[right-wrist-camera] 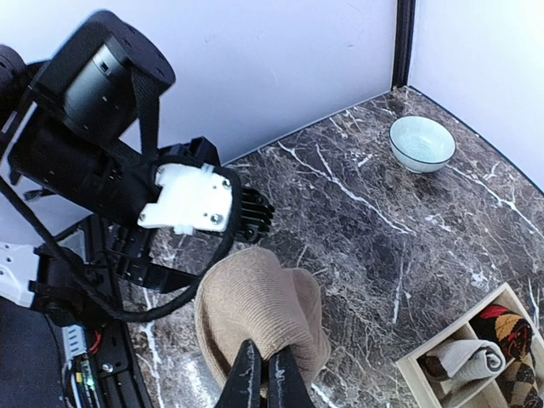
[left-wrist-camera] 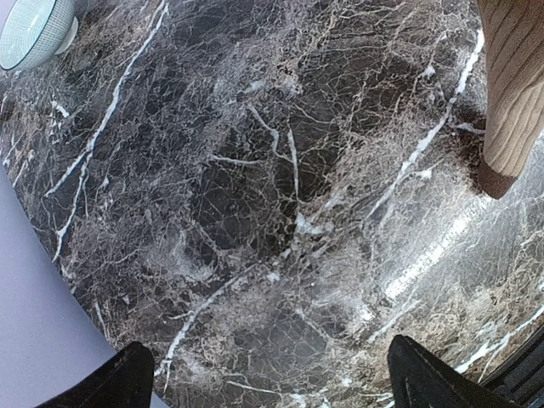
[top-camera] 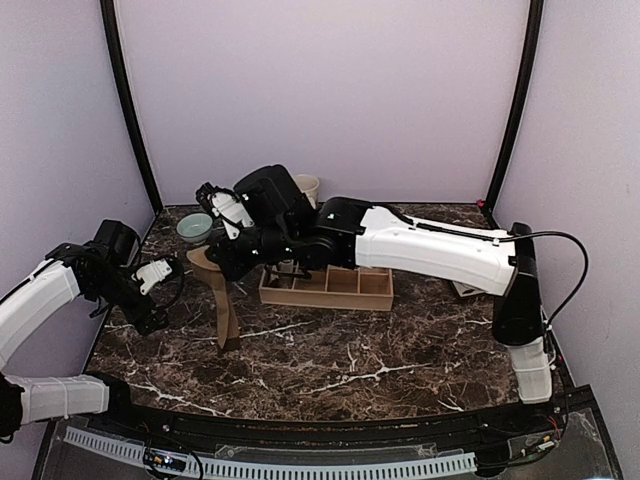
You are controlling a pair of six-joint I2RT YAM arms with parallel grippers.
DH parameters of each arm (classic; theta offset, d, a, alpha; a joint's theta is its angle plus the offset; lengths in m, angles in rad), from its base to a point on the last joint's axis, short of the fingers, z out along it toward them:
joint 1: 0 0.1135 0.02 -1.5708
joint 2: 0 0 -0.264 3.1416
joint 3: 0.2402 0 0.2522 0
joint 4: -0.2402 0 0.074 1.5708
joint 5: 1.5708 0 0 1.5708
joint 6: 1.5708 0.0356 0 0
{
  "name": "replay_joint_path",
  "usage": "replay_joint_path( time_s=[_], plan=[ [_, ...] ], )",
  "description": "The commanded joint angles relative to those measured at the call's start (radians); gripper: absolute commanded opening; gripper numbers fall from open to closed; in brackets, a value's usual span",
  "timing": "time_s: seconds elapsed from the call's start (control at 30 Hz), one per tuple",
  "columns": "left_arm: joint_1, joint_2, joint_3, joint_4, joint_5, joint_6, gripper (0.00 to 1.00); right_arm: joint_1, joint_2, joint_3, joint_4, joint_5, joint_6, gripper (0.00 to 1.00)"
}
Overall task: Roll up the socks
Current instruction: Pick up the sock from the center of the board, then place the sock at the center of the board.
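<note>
The tan sock (top-camera: 226,300) hangs from my right gripper (top-camera: 212,262), which is shut on its top; its lower end touches the marble near the left centre. In the right wrist view the fingertips (right-wrist-camera: 248,374) pinch the tan sock (right-wrist-camera: 255,306) from above. My left gripper (top-camera: 150,308) is open and empty, just left of the hanging sock; in its wrist view the left gripper (left-wrist-camera: 280,384) is over bare marble and the tan sock (left-wrist-camera: 514,93) is at the upper right. A dark brown fabric with cream diamond checks (right-wrist-camera: 520,382) lies in the wooden tray.
A wooden divided tray (top-camera: 325,290) stands to the right of the sock, holding a white rolled sock (right-wrist-camera: 463,359) and a reddish-brown bundle (right-wrist-camera: 503,327). A pale green bowl (top-camera: 195,228) and a white cup (top-camera: 307,187) stand at the back left. The two arms are close together.
</note>
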Motion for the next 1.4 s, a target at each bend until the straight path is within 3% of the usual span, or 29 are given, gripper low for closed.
replay_joint_path(
  time_s=[0.0, 0.47, 0.63, 0.83, 0.93, 1.23, 1.37],
  plan=[
    [0.005, -0.017, 0.02, -0.01, 0.036, -0.006, 0.99, -0.018, -0.093, -0.047, 0.047, -0.142, 0.082, 0.0],
    [0.006, -0.023, 0.01, -0.015, 0.057, -0.003, 0.99, -0.017, -0.373, -0.4, 0.169, -0.374, 0.175, 0.0],
    [0.007, -0.013, 0.019, -0.021, 0.045, -0.006, 0.99, -0.012, -0.359, -0.388, 0.155, -0.437, 0.187, 0.0],
    [0.006, -0.015, 0.033, -0.038, 0.044, -0.01, 0.99, 0.001, -0.216, -0.189, 0.075, -0.547, 0.183, 0.0],
    [0.008, -0.018, 0.034, -0.044, 0.04, -0.008, 0.99, -0.015, -0.215, -0.224, 0.082, -0.528, 0.188, 0.0],
    [0.01, -0.004, 0.035, -0.033, 0.049, -0.002, 0.97, -0.219, -0.307, -0.624, 0.168, -0.381, 0.325, 0.0],
    [0.009, 0.007, 0.051, -0.041, 0.068, 0.001, 0.96, -0.238, -0.23, -0.634, 0.084, -0.306, 0.269, 0.0]
  ],
)
